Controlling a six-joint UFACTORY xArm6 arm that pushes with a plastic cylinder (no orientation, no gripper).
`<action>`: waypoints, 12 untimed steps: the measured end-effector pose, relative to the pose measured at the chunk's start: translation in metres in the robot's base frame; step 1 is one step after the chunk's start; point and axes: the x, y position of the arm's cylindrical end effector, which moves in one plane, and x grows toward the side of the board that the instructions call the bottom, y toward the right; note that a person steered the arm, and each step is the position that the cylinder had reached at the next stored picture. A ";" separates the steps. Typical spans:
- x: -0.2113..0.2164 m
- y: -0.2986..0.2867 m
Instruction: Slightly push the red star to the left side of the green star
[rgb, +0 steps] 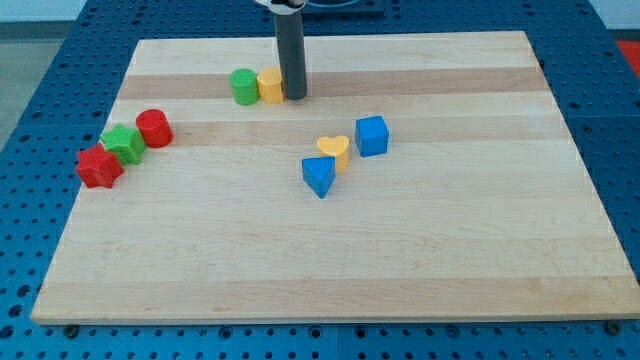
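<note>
My tip (293, 96) sits near the view's top, touching or all but touching the right side of the yellow block (270, 86), which presses against the green cylinder (243, 87). I carry no claw — only a plain rod, so there is nothing to spread or pinch.

The red star (100, 167) lies well apart from me, at the board's (400, 270) left edge, to the lower left of the green star (124, 143) and touching it. The red cylinder (154, 129) touches the green star's upper right, so the three form one diagonal chain.

That contact is the main risk, as I judge it: any nudge on the red star that leans toward the green star would shift the green star and the cylinder too. The red star also sits close to the board's edge — too strong a push leftward could send it off.

Heading straight there from here, I could drag the yellow block and green cylinder along. The blue triangle (319, 176), yellow heart (335, 150) and blue cube (371, 135) lie out of the way.
</note>
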 end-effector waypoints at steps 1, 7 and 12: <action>0.034 -0.003; 0.161 -0.252; 0.136 -0.247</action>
